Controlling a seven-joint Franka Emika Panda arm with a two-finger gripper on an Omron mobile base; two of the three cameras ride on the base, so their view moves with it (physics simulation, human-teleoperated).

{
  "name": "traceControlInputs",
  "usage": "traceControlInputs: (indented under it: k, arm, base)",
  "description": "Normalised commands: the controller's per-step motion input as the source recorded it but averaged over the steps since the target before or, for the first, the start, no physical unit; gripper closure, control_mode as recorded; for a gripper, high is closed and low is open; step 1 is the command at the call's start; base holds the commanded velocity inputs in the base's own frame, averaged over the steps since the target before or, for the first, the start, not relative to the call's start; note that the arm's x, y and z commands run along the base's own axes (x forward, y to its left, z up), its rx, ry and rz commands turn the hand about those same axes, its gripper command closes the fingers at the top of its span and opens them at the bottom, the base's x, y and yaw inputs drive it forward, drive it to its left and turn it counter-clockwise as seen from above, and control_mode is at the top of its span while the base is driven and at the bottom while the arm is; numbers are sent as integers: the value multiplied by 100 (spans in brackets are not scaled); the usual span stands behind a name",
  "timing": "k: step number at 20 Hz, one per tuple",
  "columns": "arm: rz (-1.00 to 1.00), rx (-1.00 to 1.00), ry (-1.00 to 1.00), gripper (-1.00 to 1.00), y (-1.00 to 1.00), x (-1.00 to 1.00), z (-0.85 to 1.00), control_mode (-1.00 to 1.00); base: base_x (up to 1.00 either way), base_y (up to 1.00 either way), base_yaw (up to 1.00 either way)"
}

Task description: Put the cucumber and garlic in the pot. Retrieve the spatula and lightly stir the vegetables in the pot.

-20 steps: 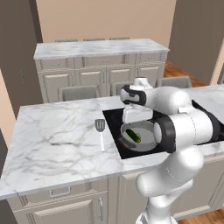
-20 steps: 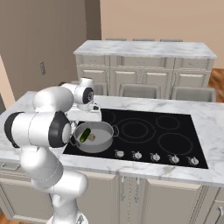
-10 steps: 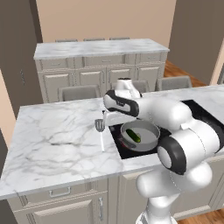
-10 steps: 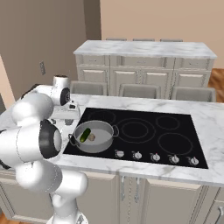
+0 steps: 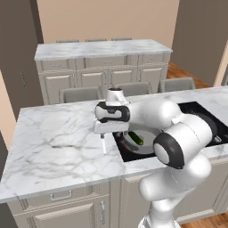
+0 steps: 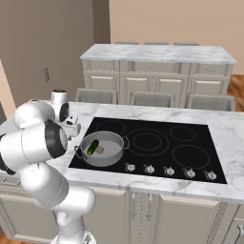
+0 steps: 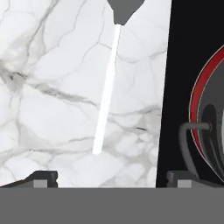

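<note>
The spatula point(image 7: 107, 87) lies flat on the marble counter, its pale handle pointing toward my fingers and its grey head point(image 7: 124, 8) at the top of the hand view. My gripper point(image 7: 111, 178) hovers open above the handle's end, touching nothing. In the left base view the gripper point(image 5: 106, 132) hangs just left of the cooktop, with a short piece of the spatula handle point(image 5: 103, 145) showing below it. The grey pot point(image 6: 114, 153) stands on the front left burner and holds the green cucumber point(image 6: 93, 147) and the tan garlic point(image 6: 100, 149). The pot's loop handle point(image 7: 192, 131) shows at the right of the hand view.
The black cooktop point(image 6: 157, 143) fills the counter right of the pot, with knobs point(image 6: 167, 170) along its front edge. Marble counter point(image 5: 53, 142) stretches to the left of the spatula. A second island point(image 5: 98, 49) and chairs point(image 5: 80, 93) stand behind.
The hand has swung left from above the pot to above the spatula on the counter. The jaws stayed open, and the cucumber and garlic stayed in the pot.
</note>
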Motion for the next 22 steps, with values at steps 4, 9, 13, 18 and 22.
traceControlInputs:
  k: [4, 9, 13, 18, 22]
  arm:
    - [-14, 0, 0, -100, 30, 8, -9, -100]
    - [-18, 0, 0, -100, 7, 2, -43, -100]
    - [-20, 0, 0, -100, 2, 1, -69, -100]
    - [-7, 0, -1, -100, 0, -2, -41, -100]
    - [0, -4, -3, -100, 1, -1, -14, -100]
  base:
    - [0, 0, 0]
    - [0, 0, 0]
    - [0, 0, 0]
    - [0, 0, 0]
    - [0, 0, 0]
